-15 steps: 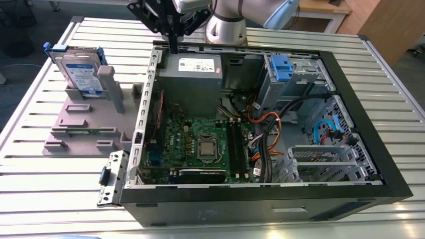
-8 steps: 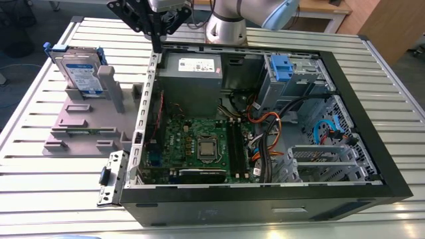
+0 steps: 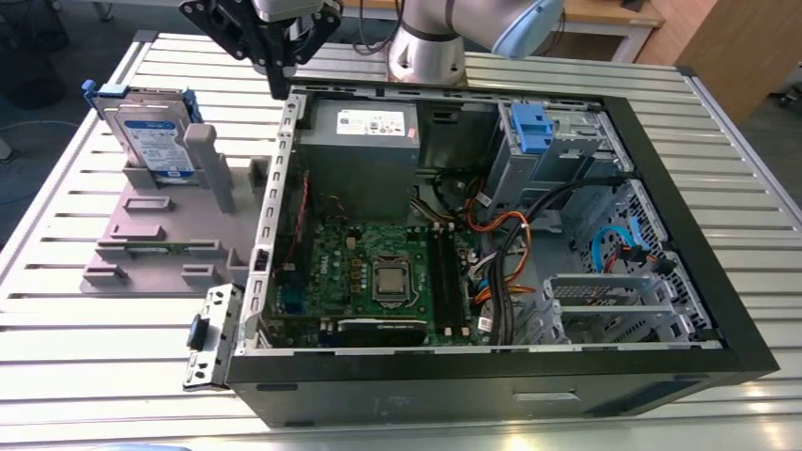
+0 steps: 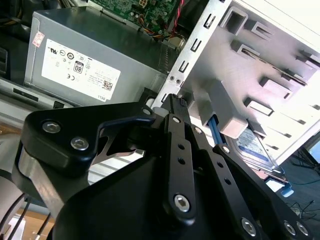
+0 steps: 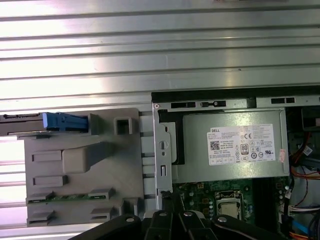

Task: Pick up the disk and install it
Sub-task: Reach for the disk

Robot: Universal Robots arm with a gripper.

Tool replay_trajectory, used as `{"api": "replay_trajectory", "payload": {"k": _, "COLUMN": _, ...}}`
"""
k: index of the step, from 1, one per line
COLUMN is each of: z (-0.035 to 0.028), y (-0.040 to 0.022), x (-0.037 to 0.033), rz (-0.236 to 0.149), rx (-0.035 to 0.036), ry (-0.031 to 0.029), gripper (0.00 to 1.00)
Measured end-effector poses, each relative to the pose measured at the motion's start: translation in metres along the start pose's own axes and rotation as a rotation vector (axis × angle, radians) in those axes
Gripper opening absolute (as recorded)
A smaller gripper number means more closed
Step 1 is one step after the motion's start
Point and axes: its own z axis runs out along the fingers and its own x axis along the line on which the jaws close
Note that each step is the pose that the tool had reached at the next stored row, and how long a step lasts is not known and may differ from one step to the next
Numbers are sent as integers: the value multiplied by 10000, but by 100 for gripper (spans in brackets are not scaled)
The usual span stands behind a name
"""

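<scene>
On the slatted metal worktop (image 3: 75, 329) we see an open computer case (image 3: 683, 235) lying on its side, with a grey holding fixture (image 3: 163, 225) just beside it on the exterior view's left. The disk (image 3: 153, 136) stands on edge in that fixture, tilted back a little. Its white and blue label faces outward and its blue bracket shows along the top. In the first wrist view we see it edge-on as a blue strip at the fixture's end.

The hand (image 3: 278, 92) hangs above the case wall nearest the fixture, close to the grey power supply (image 3: 363, 132). It is apart from the disk and touches nothing we can make out. Its fingers come together to a point, closed with nothing between them. Inside the case we see the green motherboard (image 3: 376, 268) and a bare blue clip (image 3: 532, 127) in the far bay.
</scene>
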Motion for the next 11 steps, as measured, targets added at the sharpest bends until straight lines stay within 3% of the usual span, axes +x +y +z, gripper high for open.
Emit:
{"api": "replay_trajectory", "payload": {"k": 3, "z": 0, "y": 0, "x": 5, "rz": 0, "rx": 0, "ry": 0, "gripper": 11}}
{"api": "replay_trajectory", "payload": {"k": 5, "z": -2, "y": -6, "x": 79, "rz": 0, "rx": 0, "ry": 0, "gripper": 11}}
{"api": "replay_trajectory", "payload": {"k": 11, "z": -2, "y": -7, "x": 85, "rz": -1, "rx": 0, "ry": 0, "gripper": 11}}
